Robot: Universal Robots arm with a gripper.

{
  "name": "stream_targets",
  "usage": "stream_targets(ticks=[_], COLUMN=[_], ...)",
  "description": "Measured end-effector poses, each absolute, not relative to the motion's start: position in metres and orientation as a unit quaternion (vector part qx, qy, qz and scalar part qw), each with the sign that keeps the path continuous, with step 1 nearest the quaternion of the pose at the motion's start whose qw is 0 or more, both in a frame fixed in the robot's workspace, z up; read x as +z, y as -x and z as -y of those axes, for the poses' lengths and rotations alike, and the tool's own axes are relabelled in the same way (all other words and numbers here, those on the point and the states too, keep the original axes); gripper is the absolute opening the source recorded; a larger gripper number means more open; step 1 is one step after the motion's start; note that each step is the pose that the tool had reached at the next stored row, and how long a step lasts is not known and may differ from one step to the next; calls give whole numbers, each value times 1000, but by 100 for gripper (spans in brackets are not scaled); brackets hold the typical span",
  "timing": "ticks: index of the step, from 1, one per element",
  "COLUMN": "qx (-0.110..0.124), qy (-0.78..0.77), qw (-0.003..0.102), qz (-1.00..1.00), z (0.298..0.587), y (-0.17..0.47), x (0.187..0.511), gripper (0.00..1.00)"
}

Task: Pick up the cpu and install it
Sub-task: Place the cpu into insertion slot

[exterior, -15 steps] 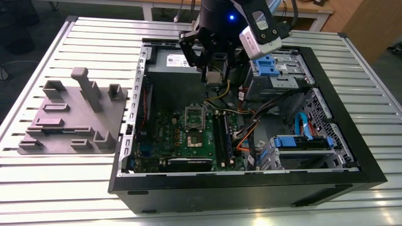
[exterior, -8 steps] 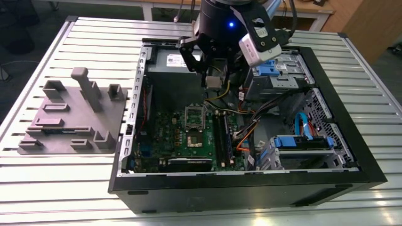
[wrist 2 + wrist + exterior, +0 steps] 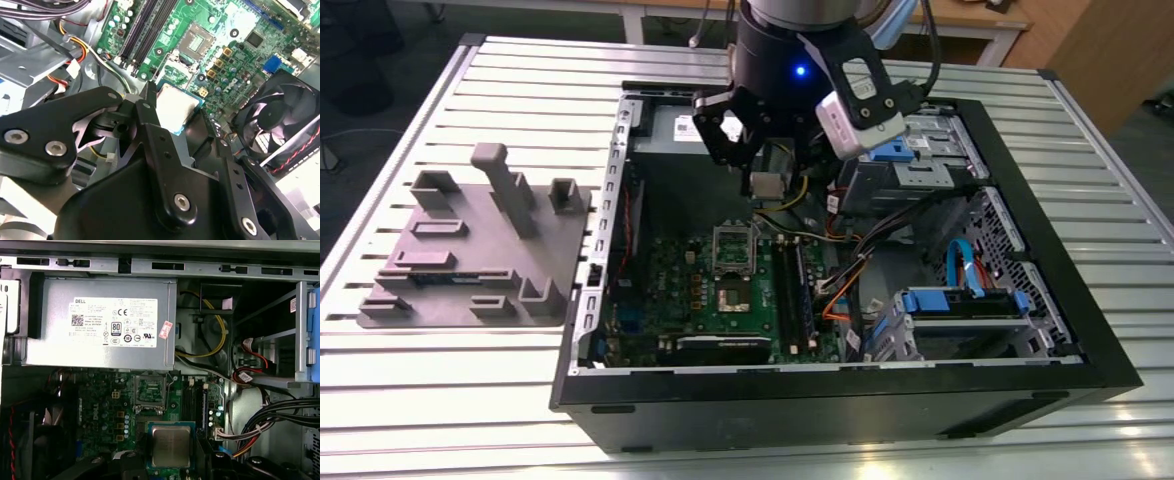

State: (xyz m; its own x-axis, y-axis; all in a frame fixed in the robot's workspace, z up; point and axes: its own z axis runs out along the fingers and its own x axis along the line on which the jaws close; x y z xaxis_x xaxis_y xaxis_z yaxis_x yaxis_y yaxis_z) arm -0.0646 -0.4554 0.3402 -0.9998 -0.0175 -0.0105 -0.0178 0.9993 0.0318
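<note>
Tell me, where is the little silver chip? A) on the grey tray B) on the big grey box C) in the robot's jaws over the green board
C: the cpu is clamped in the jaws of the gripper, above the motherboard.

An open black computer case (image 3: 854, 400) lies on the slatted metal tabletop (image 3: 440, 400), holding a grey power supply (image 3: 100, 352) and a black fan (image 3: 275, 120). A grey moulded fixture (image 3: 467, 260) rests just beside it.
</note>
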Motion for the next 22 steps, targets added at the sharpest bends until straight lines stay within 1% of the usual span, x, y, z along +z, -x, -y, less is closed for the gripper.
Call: stream_targets(ticks=[22], qx=[16], qy=[9], qw=[5], qz=[-1000], z=[455], y=[65], x=[337], gripper=[47])
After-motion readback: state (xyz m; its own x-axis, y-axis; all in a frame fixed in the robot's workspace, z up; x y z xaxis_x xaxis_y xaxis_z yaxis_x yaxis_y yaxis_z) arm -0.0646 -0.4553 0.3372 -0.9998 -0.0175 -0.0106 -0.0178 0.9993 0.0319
